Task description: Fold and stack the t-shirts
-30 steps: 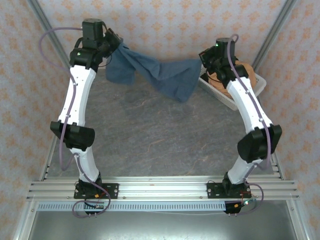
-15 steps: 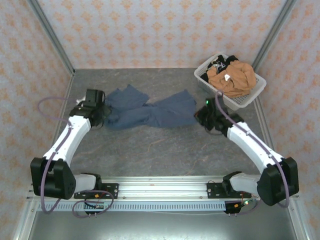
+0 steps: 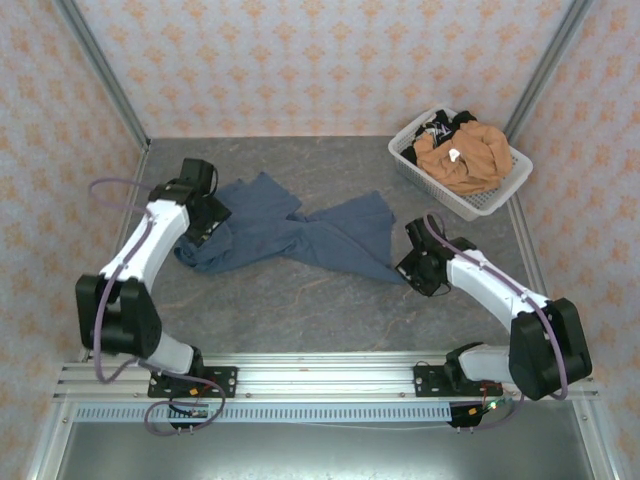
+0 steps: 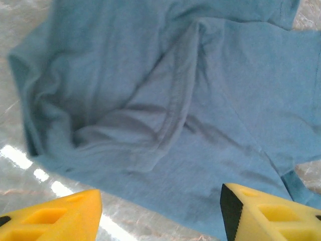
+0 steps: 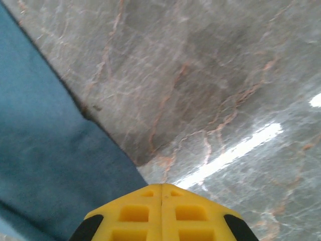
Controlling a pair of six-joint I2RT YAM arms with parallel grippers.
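Observation:
The slate-blue t-shirt [image 3: 290,235] lies crumpled across the grey table, stretched from left to lower right. My left gripper [image 3: 207,222] hovers over its left end. In the left wrist view this gripper [image 4: 160,216] is open and its yellow fingers stand wide apart above the wrinkled blue cloth [image 4: 150,100], holding nothing. My right gripper [image 3: 412,270] sits low at the shirt's lower right corner. Its fingers [image 5: 161,188] are pressed shut, and the blue cloth's [image 5: 45,150] edge runs in under the tips. An orange-tan t-shirt [image 3: 465,155] with a white tag lies in the basket.
The white lattice basket [image 3: 440,195] stands at the back right corner, with dark cloth [image 3: 440,127] at its far end. Patterned walls and metal posts close the table on three sides. Bare marble-grey table lies in front of the shirt.
Both arms came down from holding the shirt stretched high to table level. The shirt now lies on the table. The left gripper has opened and let go; the right has drawn its corner nearer.

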